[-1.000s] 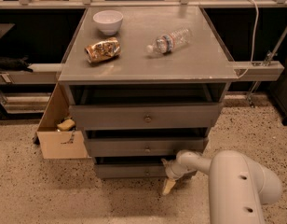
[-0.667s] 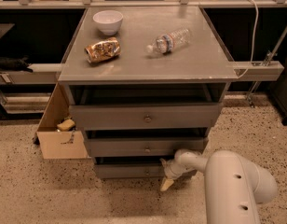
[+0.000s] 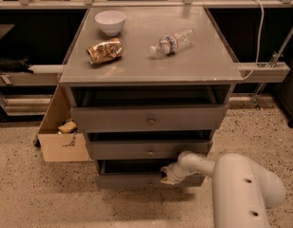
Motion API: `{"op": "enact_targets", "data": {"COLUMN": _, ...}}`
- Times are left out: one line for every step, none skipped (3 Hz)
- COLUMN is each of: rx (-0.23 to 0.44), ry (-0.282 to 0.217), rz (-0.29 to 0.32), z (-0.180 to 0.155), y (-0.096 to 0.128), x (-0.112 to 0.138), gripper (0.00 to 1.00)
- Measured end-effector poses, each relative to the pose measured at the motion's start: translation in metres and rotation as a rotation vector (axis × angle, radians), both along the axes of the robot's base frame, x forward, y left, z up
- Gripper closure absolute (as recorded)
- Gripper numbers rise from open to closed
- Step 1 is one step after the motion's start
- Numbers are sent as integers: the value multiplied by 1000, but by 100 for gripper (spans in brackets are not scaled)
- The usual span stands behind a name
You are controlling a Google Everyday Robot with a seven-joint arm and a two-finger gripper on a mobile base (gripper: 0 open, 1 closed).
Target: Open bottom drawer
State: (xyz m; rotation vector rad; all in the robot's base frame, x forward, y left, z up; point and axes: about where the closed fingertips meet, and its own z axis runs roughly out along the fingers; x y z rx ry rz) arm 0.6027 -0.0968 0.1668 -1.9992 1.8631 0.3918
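The bottom drawer [image 3: 132, 179] is the lowest grey front of three stacked under the grey cabinet top. Its front stands a little out from the frame, with a dark gap above it. My gripper [image 3: 166, 176] is at the end of the white arm, low down at the drawer's front, just right of its centre. The drawer's knob is just left of the gripper. The middle drawer [image 3: 150, 149] and the top drawer [image 3: 150, 119] above it each show a small round knob.
On the cabinet top [image 3: 194, 65] lie a white bowl [image 3: 110, 21], a crumpled snack bag [image 3: 104, 51] and a plastic water bottle [image 3: 172, 41]. An open cardboard box [image 3: 61, 137] stands on the speckled floor left of the cabinet. My white arm [image 3: 244, 189] fills the lower right.
The gripper has stayed at the bottom drawer's front. The arm's bulk has shifted slightly left in view. The bottom drawer has come slightly out; the upper drawers look unchanged.
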Motion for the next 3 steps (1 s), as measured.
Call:
{"op": "enact_targets", "data": {"rx": 11, "ry": -2, "rz": 6, "z": 7, "y": -1, "x": -4, "gripper": 94}}
{"op": "enact_targets", "data": {"rx": 46, "ry": 15, "rz": 30, "z": 16, "y": 6, "x": -19, "gripper": 85}}
{"op": "enact_targets", "data": {"rx": 46, "ry": 15, "rz": 30, "z": 16, "y": 6, "x": -19, "gripper": 61}}
